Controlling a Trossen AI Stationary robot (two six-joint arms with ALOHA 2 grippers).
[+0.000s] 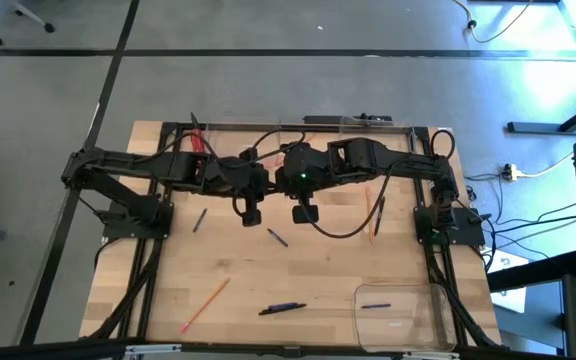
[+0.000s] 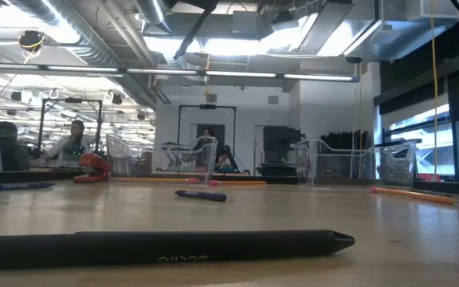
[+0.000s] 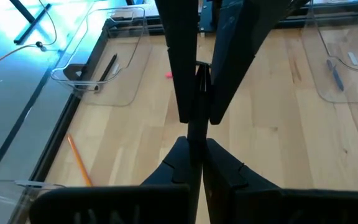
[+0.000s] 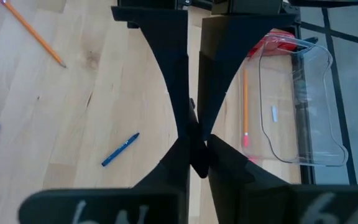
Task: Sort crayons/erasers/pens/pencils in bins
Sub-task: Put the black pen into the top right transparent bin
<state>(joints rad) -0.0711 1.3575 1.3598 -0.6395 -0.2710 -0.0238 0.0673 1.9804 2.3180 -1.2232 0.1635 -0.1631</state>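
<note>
High over the table's middle, my left gripper (image 3: 196, 140) and my right gripper (image 4: 197, 152) meet tip to tip (image 1: 278, 187), both shut on one slim dark pen (image 3: 199, 81). Loose pens (image 1: 282, 308) (image 1: 199, 220) (image 1: 276, 237) and orange pencils (image 1: 206, 304) (image 1: 374, 215) lie flat on the wood. A clear bin (image 1: 438, 320) at the near right holds a pen (image 1: 373, 305). Another bin (image 4: 303, 143) at the far left holds a white eraser (image 4: 274, 113). Neither gripper shows in the low view. My left gripper pinches the pen between its two fingertips (image 3: 188, 127), coming from the table's left and slanting down. The pen is lifted clear of the table and runs on between the other gripper's fingers. Which part of the pen it has is hidden by the fingers. My right gripper pinches the same pen (image 4: 192, 107) between its two fingers, coming from the table's right and slanting down, opposite the left one. The fingers lie along the pen rather than across it. The place of contact is hidden behind the fingers.
A third clear bin (image 3: 98, 81) at the far right holds a dark pen (image 3: 107, 68). Something red (image 1: 196, 140) lies beside the far left bin. A small pink piece (image 3: 168, 76) lies on the wood. A black pen (image 2: 166, 247) lies close in front of the low camera.
</note>
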